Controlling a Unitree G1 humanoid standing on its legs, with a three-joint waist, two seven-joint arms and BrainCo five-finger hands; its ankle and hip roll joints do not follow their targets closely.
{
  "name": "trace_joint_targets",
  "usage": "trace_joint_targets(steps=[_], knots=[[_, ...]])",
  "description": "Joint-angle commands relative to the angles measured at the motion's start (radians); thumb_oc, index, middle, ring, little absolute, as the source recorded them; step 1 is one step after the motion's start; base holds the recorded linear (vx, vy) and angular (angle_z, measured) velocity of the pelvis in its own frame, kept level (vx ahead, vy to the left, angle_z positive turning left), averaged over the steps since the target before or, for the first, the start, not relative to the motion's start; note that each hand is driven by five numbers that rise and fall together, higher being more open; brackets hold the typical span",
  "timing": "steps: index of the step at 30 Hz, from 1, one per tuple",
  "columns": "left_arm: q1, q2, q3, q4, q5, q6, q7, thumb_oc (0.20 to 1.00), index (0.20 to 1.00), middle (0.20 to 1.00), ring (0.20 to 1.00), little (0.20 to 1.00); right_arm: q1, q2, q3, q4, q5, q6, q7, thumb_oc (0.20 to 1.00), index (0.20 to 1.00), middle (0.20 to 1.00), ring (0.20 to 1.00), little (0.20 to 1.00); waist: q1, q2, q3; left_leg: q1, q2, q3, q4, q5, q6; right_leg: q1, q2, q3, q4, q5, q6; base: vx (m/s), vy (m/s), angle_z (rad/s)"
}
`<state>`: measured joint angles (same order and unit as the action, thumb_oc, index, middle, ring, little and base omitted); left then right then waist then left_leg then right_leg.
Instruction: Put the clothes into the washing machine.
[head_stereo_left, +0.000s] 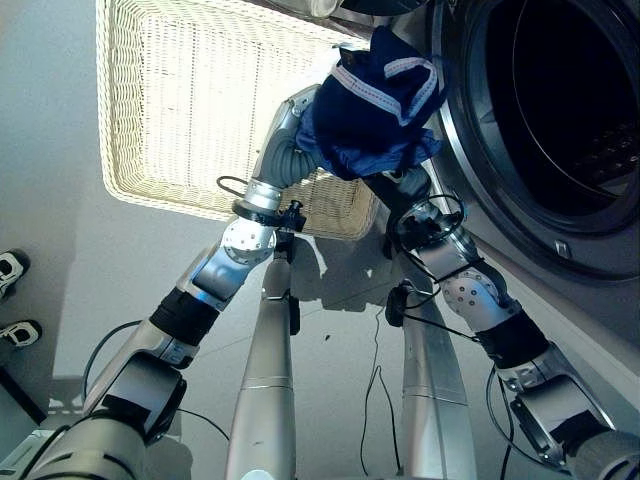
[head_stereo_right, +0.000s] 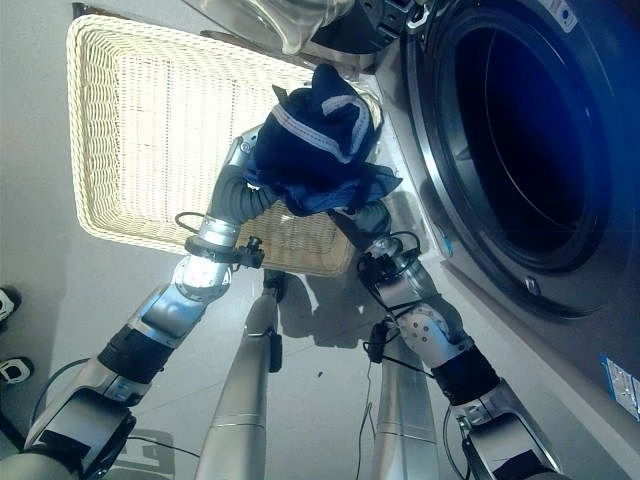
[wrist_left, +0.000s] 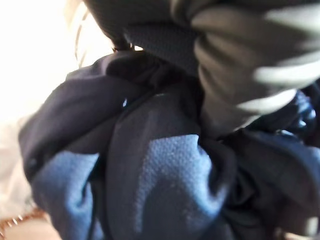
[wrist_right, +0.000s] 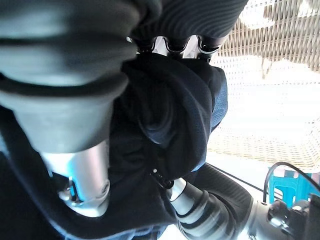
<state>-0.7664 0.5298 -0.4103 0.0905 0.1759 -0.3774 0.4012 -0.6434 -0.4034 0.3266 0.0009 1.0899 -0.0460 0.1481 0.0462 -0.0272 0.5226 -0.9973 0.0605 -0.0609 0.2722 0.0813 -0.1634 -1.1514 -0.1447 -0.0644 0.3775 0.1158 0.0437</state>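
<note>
Both hands' fingers — buried in the navy clothes (head_stereo_left: 375, 100) — stay unreadable.

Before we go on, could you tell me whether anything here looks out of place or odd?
Nothing stands out. The dark blue clothes sit bunched between both hands, above the wicker basket and beside the open washing machine drum.

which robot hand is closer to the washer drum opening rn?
Right. The right robot hand is under the navy clothes bundle on the side next to the drum opening; the left robot hand is on the wicker basket side.
</note>
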Motion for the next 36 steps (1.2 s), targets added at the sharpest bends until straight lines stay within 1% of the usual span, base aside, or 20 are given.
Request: trace_joint_targets(steps=[1, 4, 7, 9, 10, 11, 12, 14, 16, 19, 24, 29, 32, 33, 34, 35, 36], knots=[[-0.016, 0.012, 0.042, -0.095, 0.106, -0.001, 0.022, 0.2, 0.2, 0.2, 0.2, 0.2, 0.009, -0.003, -0.007, -0.168, 0.023, -0.063, 0.061, 1.0, 1.0, 1.0, 1.0, 1.0, -0.018, 0.059, -0.003, -0.029, -0.15, 0.002, 0.002, 0.052, 0.115, 0.047, 0.077, -0.122, -0.008, 0.022, 0.086, 0.0, 0.0, 0.0], [-0.026, 0.026, 0.028, -0.099, 0.158, 0.03, 0.012, 0.2, 0.2, 0.2, 0.2, 0.2, 0.007, -0.004, -0.005, -0.176, 0.023, -0.06, 0.058, 1.0, 1.0, 1.0, 1.0, 1.0, -0.019, 0.059, -0.003, -0.029, -0.149, 0.004, 0.002, 0.052, 0.114, 0.047, 0.078, -0.123, -0.007, 0.022, 0.086, 0.0, 0.0, 0.0], [-0.045, 0.046, 0.002, -0.098, 0.223, 0.076, -0.023, 0.2, 0.2, 0.2, 0.2, 0.2, 0.006, -0.01, 0.003, -0.186, 0.022, -0.064, 0.067, 1.0, 1.0, 1.0, 1.0, 1.0, -0.023, 0.058, -0.003, -0.033, -0.147, 0.007, 0.004, 0.051, 0.115, 0.042, 0.08, -0.121, -0.005, 0.023, 0.086, 0.0, 0.0, 0.0], [-0.059, 0.061, -0.016, -0.097, 0.232, 0.095, -0.05, 0.2, 0.2, 0.2, 0.2, 0.2, 0.004, -0.013, 0.007, -0.19, 0.024, -0.07, 0.066, 1.0, 1.0, 1.0, 1.0, 1.0, -0.025, 0.058, -0.003, -0.034, -0.145, 0.01, 0.004, 0.051, 0.115, 0.041, 0.08, -0.121, -0.007, 0.024, 0.087, 0.0, 0.0, 0.0], [-0.066, 0.066, -0.026, -0.097, 0.246, 0.103, -0.069, 0.2, 0.2, 0.2, 0.2, 0.2, 0.004, -0.016, 0.008, -0.19, 0.026, -0.079, 0.064, 0.918, 0.918, 0.918, 0.918, 0.918, -0.027, 0.057, -0.003, -0.035, -0.144, 0.012, 0.005, 0.051, 0.114, 0.04, 0.081, -0.12, -0.007, 0.025, 0.087, 0.0, 0.0, 0.0], [-0.075, 0.071, -0.035, -0.098, 0.246, 0.106, -0.084, 0.2, 0.2, 0.2, 0.2, 0.2, 0.001, -0.017, 0.01, -0.191, 0.029, -0.082, 0.062, 0.479, 0.479, 0.479, 0.479, 0.479, -0.029, 0.057, -0.003, -0.034, -0.143, 0.013, 0.005, 0.052, 0.114, 0.04, 0.083, -0.119, -0.009, 0.026, 0.087, 0.0, 0.0, 0.0], [-0.078, 0.072, -0.036, -0.099, 0.248, 0.107, -0.09, 0.2, 0.2, 0.2, 0.2, 0.2, 0.001, -0.018, 0.011, -0.191, 0.031, -0.082, 0.062, 0.2, 0.2, 0.2, 0.2, 0.2, -0.029, 0.057, -0.003, -0.035, -0.142, 0.014, 0.005, 0.052, 0.113, 0.04, 0.083, -0.118, -0.009, 0.026, 0.087, 0.0, 0.0, 0.0], [-0.09, 0.079, -0.051, -0.105, 0.262, 0.116, -0.109, 0.2, 0.2, 0.2, 0.2, 0.2, -0.001, -0.02, 0.015, -0.193, 0.031, -0.087, 0.061, 0.2, 0.2, 0.2, 0.2, 0.2, -0.032, 0.059, -0.003, -0.038, -0.142, 0.016, 0.007, 0.051, 0.113, 0.035, 0.084, -0.116, -0.006, 0.026, 0.087, 0.0, 0.0, 0.0], [-0.095, 0.079, -0.057, -0.105, 0.263, 0.116, -0.115, 0.2, 0.2, 0.2, 0.2, 0.2, -0.004, -0.02, 0.016, -0.194, 0.032, -0.087, 0.059, 0.2, 0.2, 0.2, 0.2, 0.2, -0.032, 0.059, -0.003, -0.038, -0.141, 0.017, 0.006, 0.051, 0.113, 0.035, 0.084, -0.116, -0.006, 0.026, 0.087, 0.0, 0.0, 0.0], [-0.112, 0.081, -0.074, -0.112, 0.266, 0.11, -0.152, 0.2, 0.2, 0.2, 0.2, 0.2, -0.006, -0.015, 0.021, -0.192, 0.027, -0.093, 0.052, 0.2, 0.2, 0.2, 0.2, 0.2, -0.035, 0.058, -0.003, -0.037, -0.14, 0.02, 0.004, 0.052, 0.113, 0.036, 0.087, -0.114, -0.01, 0.029, 0.088, 0.0, 0.0, 0.0], [-0.118, 0.083, -0.087, -0.116, 0.266, 0.111, -0.163, 0.2, 0.2, 0.2, 0.2, 0.2, -0.007, -0.014, 0.025, -0.197, 0.031, -0.098, 0.044, 0.2, 0.2, 0.2, 0.2, 0.2, -0.037, 0.057, -0.003, -0.036, -0.139, 0.023, 0.004, 0.053, 0.112, 0.037, 0.088, -0.114, -0.013, 0.031, 0.088, 0.0, 0.0, 0.0], [-0.124, 0.079, -0.095, -0.121, 0.276, 0.136, -0.172, 0.2, 0.2, 0.2, 0.2, 0.2, -0.01, -0.006, 0.025, -0.193, 0.04, -0.111, 0.031, 0.2, 0.2, 0.2, 0.2, 0.2, -0.036, 0.056, -0.003, -0.038, -0.138, 0.022, 0.0, 0.055, 0.111, 0.036, 0.088, -0.112, -0.014, 0.032, 0.089, 0.0, 0.0, 0.0], [-0.115, 0.077, -0.092, -0.122, 0.277, 0.154, -0.155, 0.2, 0.2, 0.2, 0.2, 0.2, -0.008, -0.006, 0.021, -0.193, 0.052, -0.115, 0.029, 0.2, 0.2, 0.2, 0.2, 0.2, -0.035, 0.057, -0.003, -0.039, -0.139, 0.02, -0.001, 0.057, 0.112, 0.034, 0.089, -0.112, -0.014, 0.033, 0.089, 0.0, 0.0, 0.0], [-0.111, 0.075, -0.088, -0.119, 0.286, 0.17, -0.132, 0.41, 0.41, 0.41, 0.41, 0.41, -0.005, -0.004, 0.02, -0.193, 0.054, -0.118, 0.029, 0.2, 0.2, 0.2, 0.2, 0.2, -0.035, 0.057, -0.003, -0.039, -0.14, 0.02, 0.0, 0.056, 0.113, 0.034, 0.089, -0.112, -0.012, 0.033, 0.089, 0.0, 0.0, 0.0], [-0.109, 0.077, -0.089, -0.118, 0.287, 0.174, -0.116, 0.743, 0.743, 0.743, 0.743, 0.743, -0.004, -0.004, 0.019, -0.193, 0.054, -0.12, 0.03, 0.2, 0.2, 0.2, 0.2, 0.2, -0.035, 0.057, -0.003, -0.039, -0.139, 0.02, 0.001, 0.056, 0.113, 0.034, 0.089, -0.112, -0.013, 0.033, 0.089, 0.0, 0.0, 0.0], [-0.106, 0.076, -0.086, -0.116, 0.28, 0.185, -0.093, 1.0, 1.0, 1.0, 1.0, 1.0, -0.004, -0.003, 0.019, -0.193, 0.054, -0.123, 0.029, 0.2, 0.2, 0.2, 0.2, 0.2, -0.034, 0.056, -0.003, -0.04, -0.139, 0.021, 0.001, 0.056, 0.113, 0.035, 0.089, -0.112, -0.014, 0.032, 0.089, 0.0, 0.0, 0.0], [-0.103, 0.074, -0.083, -0.11, 0.28, 0.188, -0.079, 1.0, 1.0, 1.0, 1.0, 1.0, -0.003, 0.0, 0.019, -0.194, 0.055, -0.125, 0.029, 0.2, 0.2, 0.2, 0.2, 0.2, -0.034, 0.056, -0.003, -0.039, -0.139, 0.021, 0.0, 0.056, 0.113, 0.034, 0.089, -0.112, -0.013, 0.032, 0.089, 0.0, 0.0, 0.0]])
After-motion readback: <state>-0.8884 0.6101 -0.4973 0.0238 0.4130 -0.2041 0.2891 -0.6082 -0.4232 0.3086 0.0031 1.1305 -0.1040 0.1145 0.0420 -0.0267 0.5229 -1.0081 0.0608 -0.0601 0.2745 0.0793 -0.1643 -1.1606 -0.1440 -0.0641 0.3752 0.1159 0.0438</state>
